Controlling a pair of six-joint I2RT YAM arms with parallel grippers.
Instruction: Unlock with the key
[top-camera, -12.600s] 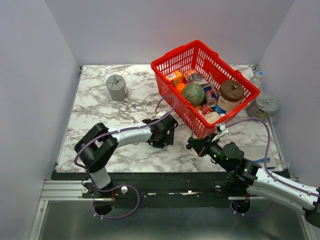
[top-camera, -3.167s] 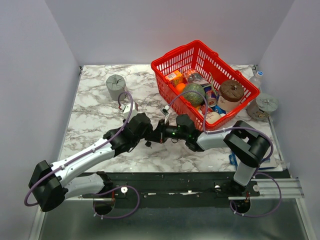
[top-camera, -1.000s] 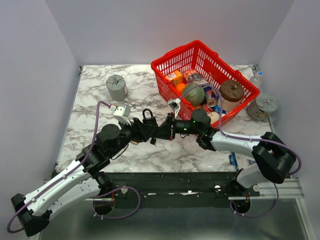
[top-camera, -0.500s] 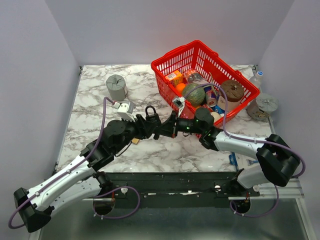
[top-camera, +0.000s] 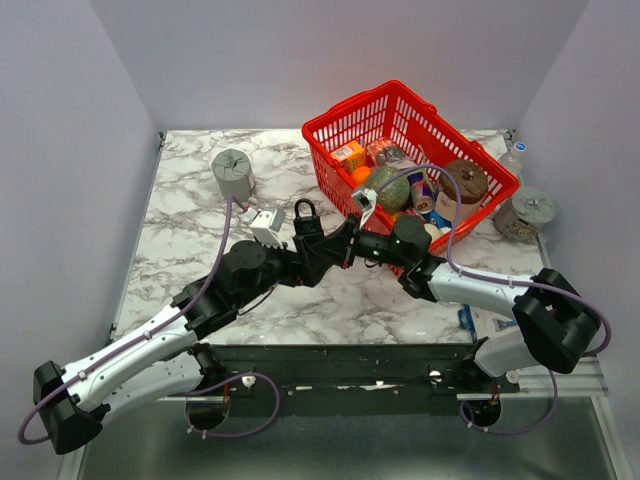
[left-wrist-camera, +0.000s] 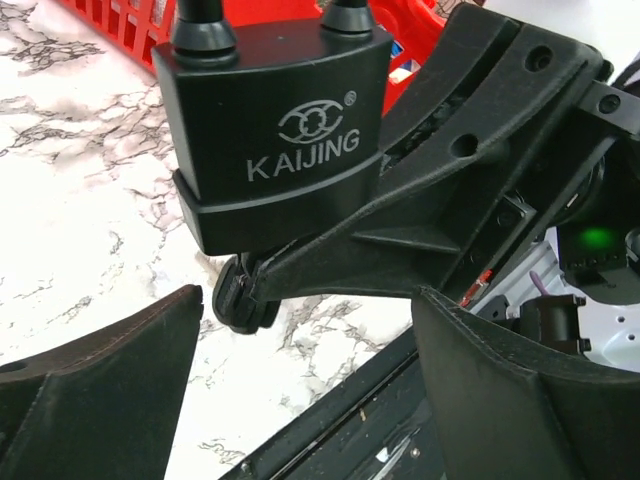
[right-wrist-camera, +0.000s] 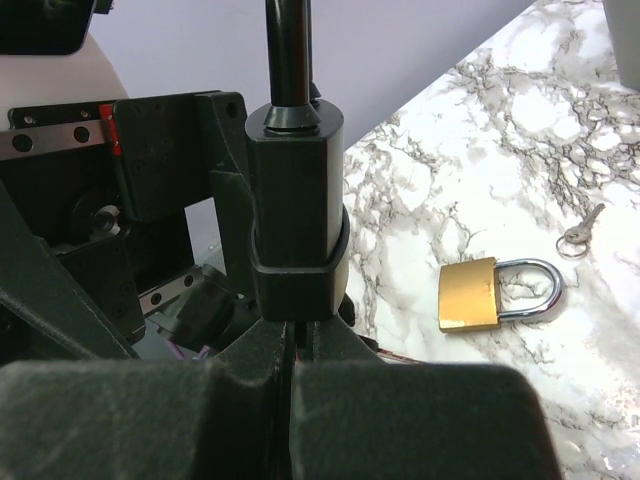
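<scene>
Right gripper (right-wrist-camera: 292, 340) is clamped shut, fingers pressed flat together directly under the black padlock (left-wrist-camera: 275, 130). Of the key (left-wrist-camera: 241, 300), only a black knob shows, at my right fingertip against the lock's underside. I take that for its head. The blade is hidden, so I can't confirm it's seated. The lock is up off the table, shackle up, with its long axis square to my right fingers. Key and keyway look collinear, so the next move should be a right-gripper swing about that line with no side load. Left gripper (left-wrist-camera: 305, 296) faces the logo side, jaws spread wide, no contact that I can see. Risk: unbraced, the lock turns with the key. Brass padlock (right-wrist-camera: 480, 293) and a loose silver key (right-wrist-camera: 580, 237) lie on the marble table (right-wrist-camera: 520, 140), well apart from all this.
</scene>
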